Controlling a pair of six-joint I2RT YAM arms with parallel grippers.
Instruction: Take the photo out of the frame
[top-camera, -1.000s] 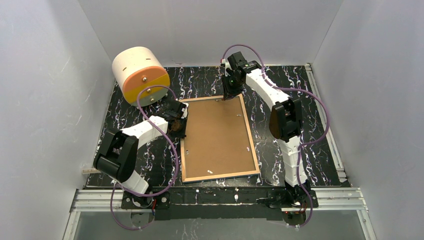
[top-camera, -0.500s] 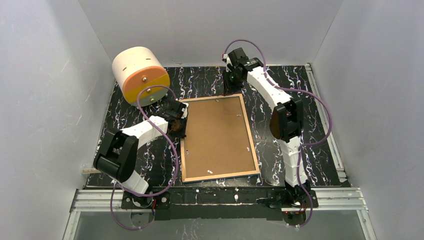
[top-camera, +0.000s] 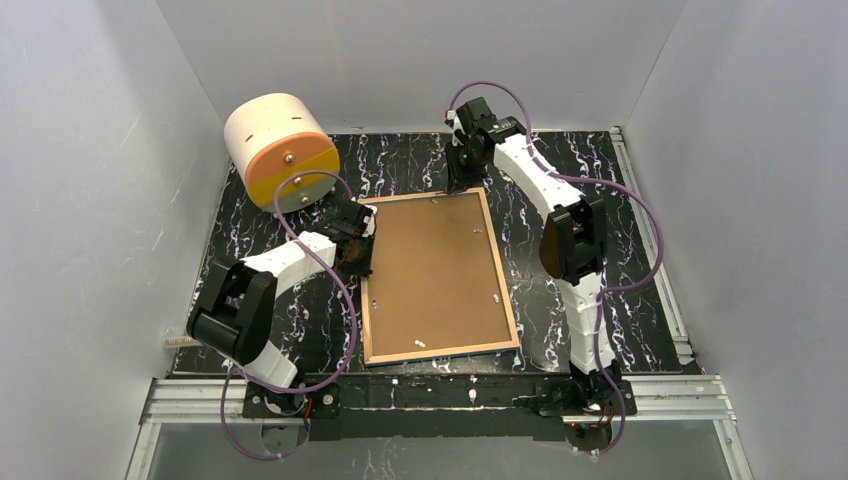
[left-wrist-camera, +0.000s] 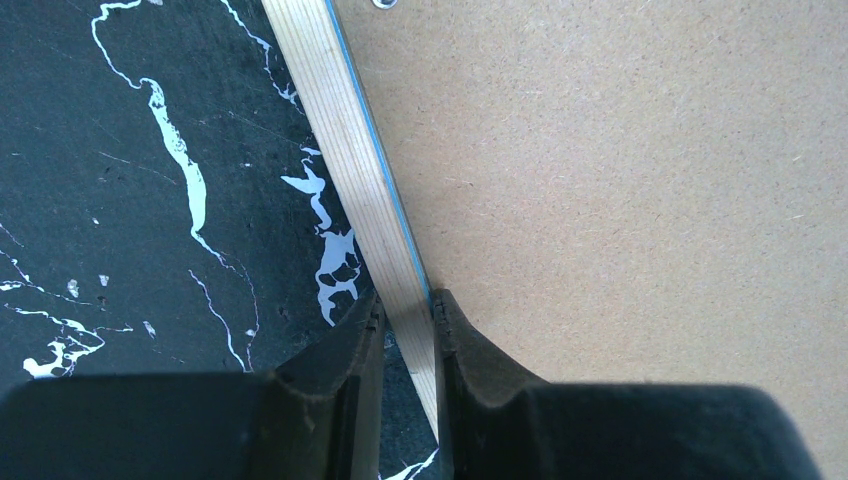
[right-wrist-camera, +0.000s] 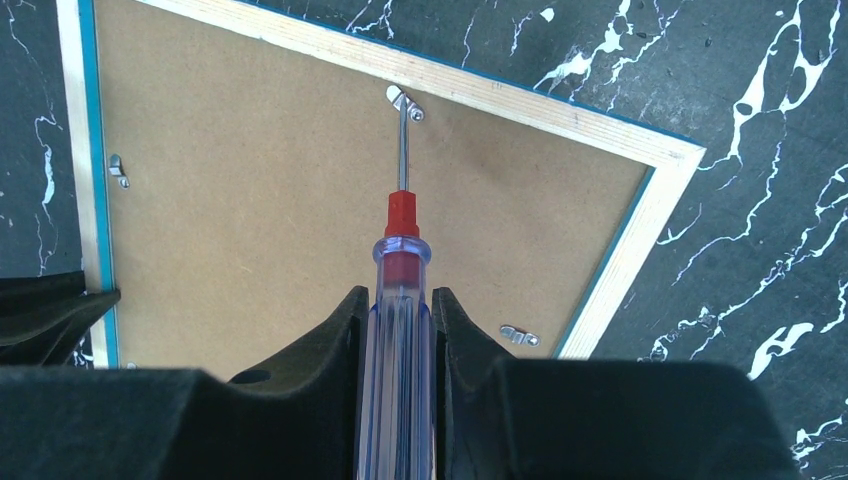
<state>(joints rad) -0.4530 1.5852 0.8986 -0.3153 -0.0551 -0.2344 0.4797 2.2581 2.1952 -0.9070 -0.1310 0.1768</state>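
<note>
The frame (top-camera: 440, 353) lies face down, its light wooden edging (left-wrist-camera: 350, 130) and thin blue lip showing around the brown backing board (top-camera: 435, 275). The photo is hidden under the board. My left gripper (top-camera: 362, 245) is shut on the frame's left rail (left-wrist-camera: 407, 305) about halfway along. My right gripper (top-camera: 462, 172) is at the frame's far edge, shut on a screwdriver (right-wrist-camera: 398, 350) with a clear blue handle and red collar. The screwdriver's metal tip touches a small metal turn clip (right-wrist-camera: 403, 100) on the far rail (right-wrist-camera: 520, 95).
Several more metal clips (right-wrist-camera: 118, 168) (right-wrist-camera: 520, 336) sit on the side rails. A large cream cylinder with an orange and yellow face (top-camera: 280, 150) stands at the far left, close behind my left gripper. White walls enclose the black marbled table (top-camera: 610, 200).
My right gripper has risen a little over the frame's far rail, still holding the screwdriver. The left gripper and the frame have not moved.
</note>
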